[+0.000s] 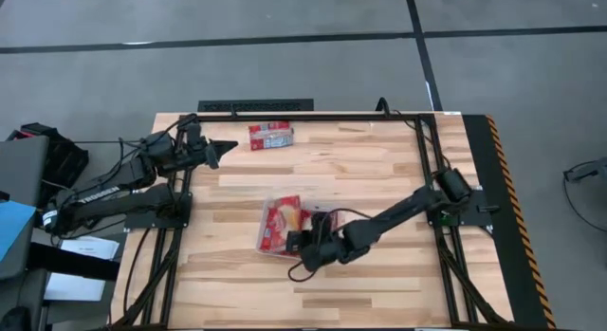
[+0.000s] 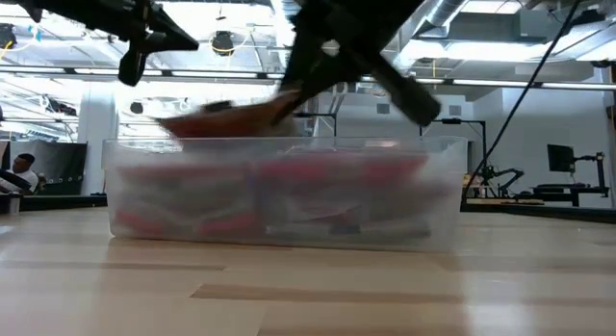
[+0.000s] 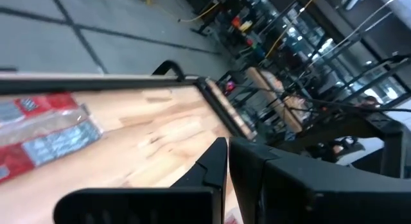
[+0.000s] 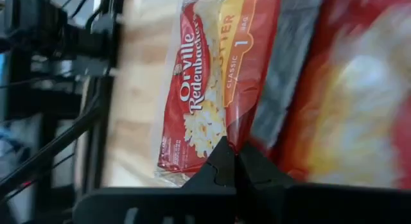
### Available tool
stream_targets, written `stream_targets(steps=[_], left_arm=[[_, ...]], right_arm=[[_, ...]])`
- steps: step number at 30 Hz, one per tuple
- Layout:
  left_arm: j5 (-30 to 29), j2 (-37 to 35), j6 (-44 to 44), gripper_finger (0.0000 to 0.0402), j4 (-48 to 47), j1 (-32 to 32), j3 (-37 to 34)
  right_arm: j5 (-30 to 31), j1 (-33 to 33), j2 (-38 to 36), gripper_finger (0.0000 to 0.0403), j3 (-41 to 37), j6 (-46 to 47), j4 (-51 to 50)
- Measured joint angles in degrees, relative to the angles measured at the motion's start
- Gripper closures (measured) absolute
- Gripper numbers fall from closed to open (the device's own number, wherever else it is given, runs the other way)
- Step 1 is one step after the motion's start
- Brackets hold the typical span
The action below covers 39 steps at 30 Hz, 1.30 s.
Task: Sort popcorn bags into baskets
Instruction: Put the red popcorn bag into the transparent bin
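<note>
A clear plastic basket [image 1: 264, 244] stands mid-table with several red popcorn bags lying flat in it [image 2: 289, 192]. My right gripper [image 4: 232, 153] hovers over the basket's near right side, shut on one red and yellow popcorn bag [image 4: 212, 89], which shows just above the basket's rim in the low view [image 2: 226, 122]. Another popcorn bag [image 1: 271, 135], red with light panels, lies flat on the table near the far edge [image 3: 45, 128]. My left gripper [image 1: 226, 151] is raised at the far left, level, pointing at that bag, shut and empty [image 3: 226, 156]. My right gripper pinches the popcorn bag by one corner [image 4: 230, 135] between its two shut fingertips. The fingers slant down toward the basket from the table's right side. The bag reaches out beyond the fingertips, lifted over the bags in the basket.
Black rails [image 1: 417, 170] run along the table's left, right and far sides. The wooden top [image 1: 379, 160] is bare between the basket and the right rail. Beyond the table are racks and equipment [image 2: 568, 172], and a person sits far off [image 2: 17, 172].
</note>
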Motion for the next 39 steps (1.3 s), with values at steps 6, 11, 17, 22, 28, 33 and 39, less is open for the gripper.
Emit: stream_targets(steps=[6,11,17,22,28,33,39], left_arm=[[-0.19,0.05,-0.53,0.0397,-4.11,0.0,0.0],[-0.39,0.07,-0.28,0.0397,-6.24,0.0,0.0],[-0.44,0.07,-0.24,0.0397,-7.09,0.0,0.0],[-0.74,0.07,-0.24,0.0397,-7.11,0.0,0.0],[-4.05,0.37,-0.21,0.0397,-8.25,0.0,0.0],[-11.91,5.33,1.74,0.0383,-12.81,0.0,-0.14],[-11.68,25.39,8.72,0.0383,-0.87,2.88,-0.87]], right_arm=[[-1.79,-0.03,2.87,0.0398,0.09,-0.15,7.6],[-2.09,-1.37,2.92,0.0338,0.09,-2.68,7.45],[-9.0,-2.52,2.9,0.0236,0.09,-10.57,11.47],[-13.95,-2.33,2.9,0.0171,2.88,-17.63,8.73],[-15.54,-2.0,2.83,0.0164,11.26,-21.77,-15.22],[-11.07,-3.55,0.67,0.0178,19.31,-28.64,-31.35],[-1.88,-8.76,-5.48,0.019,23.56,-39.59,-44.69]])
